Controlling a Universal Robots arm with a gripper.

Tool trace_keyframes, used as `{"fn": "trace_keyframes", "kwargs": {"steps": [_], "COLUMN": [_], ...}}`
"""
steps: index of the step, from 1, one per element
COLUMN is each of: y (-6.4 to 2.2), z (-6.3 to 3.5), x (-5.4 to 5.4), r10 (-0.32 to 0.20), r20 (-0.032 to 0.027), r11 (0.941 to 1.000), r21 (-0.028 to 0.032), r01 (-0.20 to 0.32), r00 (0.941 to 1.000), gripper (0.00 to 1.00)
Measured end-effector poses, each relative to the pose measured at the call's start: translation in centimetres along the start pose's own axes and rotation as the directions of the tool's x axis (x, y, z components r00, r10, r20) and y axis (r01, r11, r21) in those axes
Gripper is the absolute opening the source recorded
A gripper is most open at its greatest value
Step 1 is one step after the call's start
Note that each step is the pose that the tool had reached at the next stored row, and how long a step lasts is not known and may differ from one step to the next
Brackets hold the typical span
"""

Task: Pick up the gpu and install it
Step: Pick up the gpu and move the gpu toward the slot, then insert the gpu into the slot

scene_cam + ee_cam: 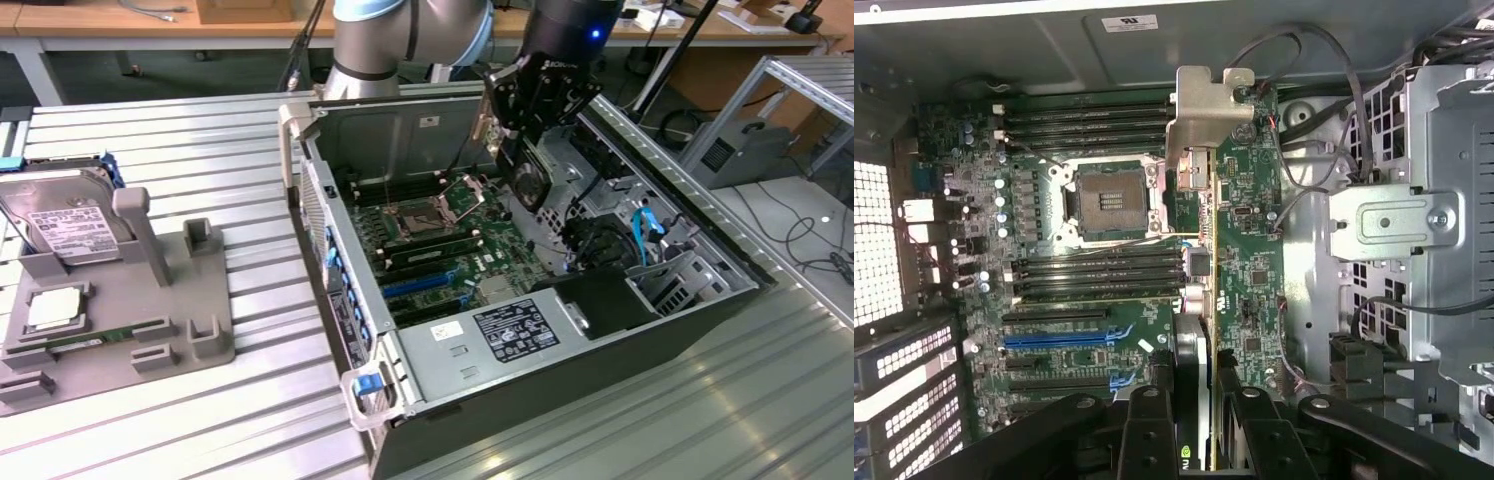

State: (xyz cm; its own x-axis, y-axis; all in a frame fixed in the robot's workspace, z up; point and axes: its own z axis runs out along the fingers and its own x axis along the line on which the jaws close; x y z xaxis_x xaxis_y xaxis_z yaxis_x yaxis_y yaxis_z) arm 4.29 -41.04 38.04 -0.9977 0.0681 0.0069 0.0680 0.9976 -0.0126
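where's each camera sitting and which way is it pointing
Exterior view: off the arm, high up, looking down at the open case; shows the arm and the gripper holding the gpu over the case.
Wrist view: on the wrist, looking down along the gpu at the motherboard; shows the gripper clamped on the card.
Shared: both show the gripper, the gpu and the cpu socket.
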Motion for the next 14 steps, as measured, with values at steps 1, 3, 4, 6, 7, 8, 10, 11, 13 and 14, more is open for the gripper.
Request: {"fn": "trace_keyframes", "kwargs": {"steps": [1, 3, 4, 6, 7, 8, 10, 11, 13, 14], "y": [0.00, 0.00, 0.00, 0.00, 0.00, 0.00, 0.00, 0.00, 0.00, 0.00], "z": [0.00, 0.00, 0.00, 0.00, 0.01, 0.01, 0.03, 0.05, 0.08, 0.11], "x": [0.00, 0.00, 0.00, 0.00, 0.00, 0.00, 0.00, 0.00, 0.00, 0.00], "r10": [0.000, 0.000, 0.000, -0.035, -0.077, -0.113, -0.181, -0.211, -0.271, -0.305], "r20": [0.0000, 0.0000, 0.0000, 0.0004, 0.0010, 0.0014, 0.0021, 0.0025, 0.0031, 0.0035], "r11": [1.0000, 1.0000, 1.0000, 0.9994, 0.9971, 0.9936, 0.9835, 0.9775, 0.9627, 0.9523], "r21": [0.0000, 0.0000, 0.0000, 0.0002, 0.0004, 0.0008, 0.0014, 0.0017, 0.0024, 0.0027], "r01": [0.000, 0.000, 0.000, 0.035, 0.077, 0.113, 0.181, 0.211, 0.271, 0.305], "r00": [1.0000, 1.0000, 1.0000, 0.9994, 0.9971, 0.9936, 0.9835, 0.9775, 0.9627, 0.9523], "gripper": [0.27, 0.27, 0.27, 0.27, 0.27, 0.27, 0.27, 0.27, 0.27, 0.27]}}
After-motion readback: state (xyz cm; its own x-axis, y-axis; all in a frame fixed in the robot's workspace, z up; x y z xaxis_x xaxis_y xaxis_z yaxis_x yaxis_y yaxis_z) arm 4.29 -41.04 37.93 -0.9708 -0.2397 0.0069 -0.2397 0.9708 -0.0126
